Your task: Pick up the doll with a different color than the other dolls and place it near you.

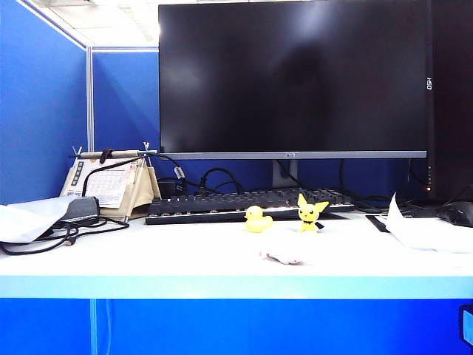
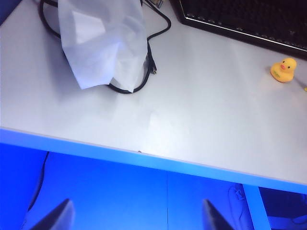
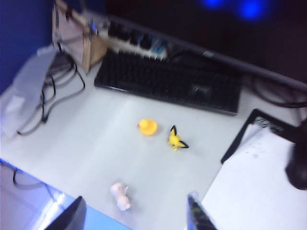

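Two grippers, both released. Left gripper: fingertips spread wide, nothing between; hovers off the front edge of the desk, over the blue panel below. Looks across bare desktop to a white bag lying on a looped black cable, with the duck well apart from both.

Right gripper: fingertips likewise apart and empty; hangs high above the desk's front edge, in a blurred view. Touches nothing. Sees, just beyond the fingertips, the pink doll, lying low on the desktop close to the front edge and apart from the gripper.

Farther out, the duck and the eared figure, side by side and not touching, near the keyboard.

From the exterior camera: neither gripper in sight. Pink doll at 5 o'clock from the duck and 7 o'clock from the eared figure, nearer the front edge than both. Eared figure at 3 o'clock from the duck. Keyboard just behind them at 12 o'clock, dark monitor above it. Calendar at 9 o'clock of the keyboard.
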